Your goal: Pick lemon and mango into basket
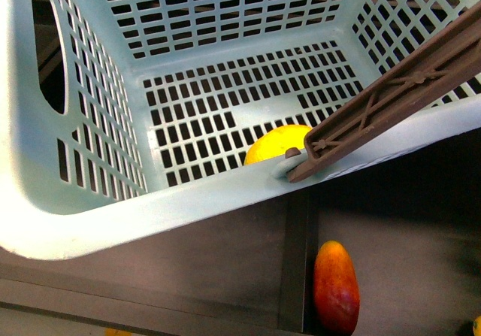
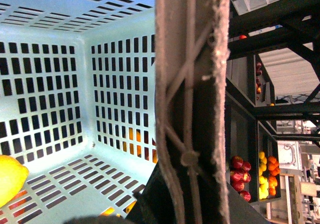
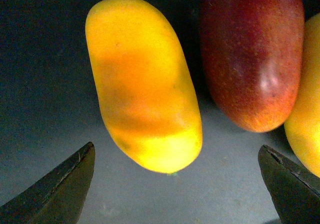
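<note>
Right jaws gape, apparently clear room flanking the mango [image 3: 142,83].

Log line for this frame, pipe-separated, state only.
lemon: in basket | mango: on dark surface beside red fruit, not picked | right gripper: open, aimed at mango | left gripper: at basket rim

Lemon [image 1: 276,144] in the basket [image 1: 150,216], mango [image 3: 142,83] out
We see the bright yellow lemon on the light teal basket's slotted floor, by its near wall. Our long orange-yellow mango lies flat on a dark surface [image 3: 40,83].
</note>
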`<state>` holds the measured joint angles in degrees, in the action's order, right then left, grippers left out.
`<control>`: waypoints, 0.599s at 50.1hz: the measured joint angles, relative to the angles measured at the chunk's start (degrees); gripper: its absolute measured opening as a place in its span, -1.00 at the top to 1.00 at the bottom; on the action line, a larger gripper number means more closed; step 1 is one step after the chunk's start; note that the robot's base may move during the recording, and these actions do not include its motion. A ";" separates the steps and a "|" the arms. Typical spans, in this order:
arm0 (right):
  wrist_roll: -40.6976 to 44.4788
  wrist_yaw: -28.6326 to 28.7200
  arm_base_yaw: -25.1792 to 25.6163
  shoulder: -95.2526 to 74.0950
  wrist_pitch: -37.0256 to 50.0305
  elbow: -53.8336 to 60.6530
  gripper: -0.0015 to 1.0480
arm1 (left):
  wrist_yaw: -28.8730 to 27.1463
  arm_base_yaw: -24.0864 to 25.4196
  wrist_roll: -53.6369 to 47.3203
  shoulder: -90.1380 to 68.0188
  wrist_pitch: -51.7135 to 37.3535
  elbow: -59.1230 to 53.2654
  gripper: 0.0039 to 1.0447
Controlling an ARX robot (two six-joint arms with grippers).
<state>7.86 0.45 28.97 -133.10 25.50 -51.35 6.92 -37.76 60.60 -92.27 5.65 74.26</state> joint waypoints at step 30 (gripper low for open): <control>-3.67 -0.24 -2.75 -10.56 -2.58 -11.17 -0.83 | -0.02 -0.07 0.04 0.00 0.00 0.00 0.91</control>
<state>4.19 0.21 26.22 -143.65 22.92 -62.52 6.90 -37.82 60.64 -92.27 5.65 74.26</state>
